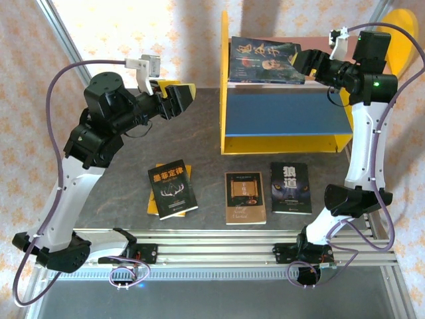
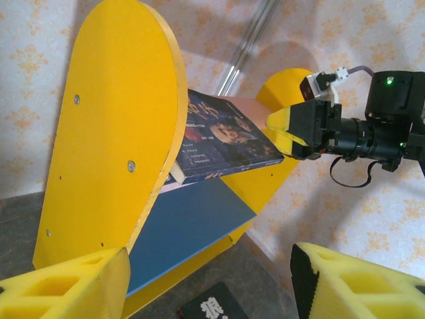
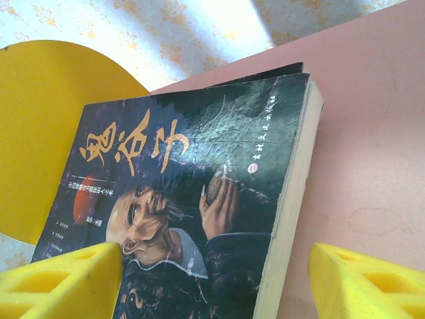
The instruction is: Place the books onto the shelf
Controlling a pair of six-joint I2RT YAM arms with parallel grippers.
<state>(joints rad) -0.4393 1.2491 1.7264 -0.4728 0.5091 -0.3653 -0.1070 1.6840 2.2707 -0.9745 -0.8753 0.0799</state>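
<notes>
Shelf (image 1: 285, 143) has the portrait book (image 1: 265, 61) flat on its pink board, so imo back the right gripper (image 2: 287, 133) straight out without nudging it. Black book (image 1: 172, 189), brown book (image 1: 245, 197) and wolf book (image 1: 290, 188) wait on the table (image 1: 133, 146). Right fingers (image 3: 60, 279) sit wide apart either side of the portrait book's edge, gripping nothing. Left gripper (image 1: 184, 98) hovers open, empty.

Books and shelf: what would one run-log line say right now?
portrait book: flat on shelf's pink board | right gripper: open at its edge | left gripper: open, empty | black book, brown book, wolf book: on table
</notes>
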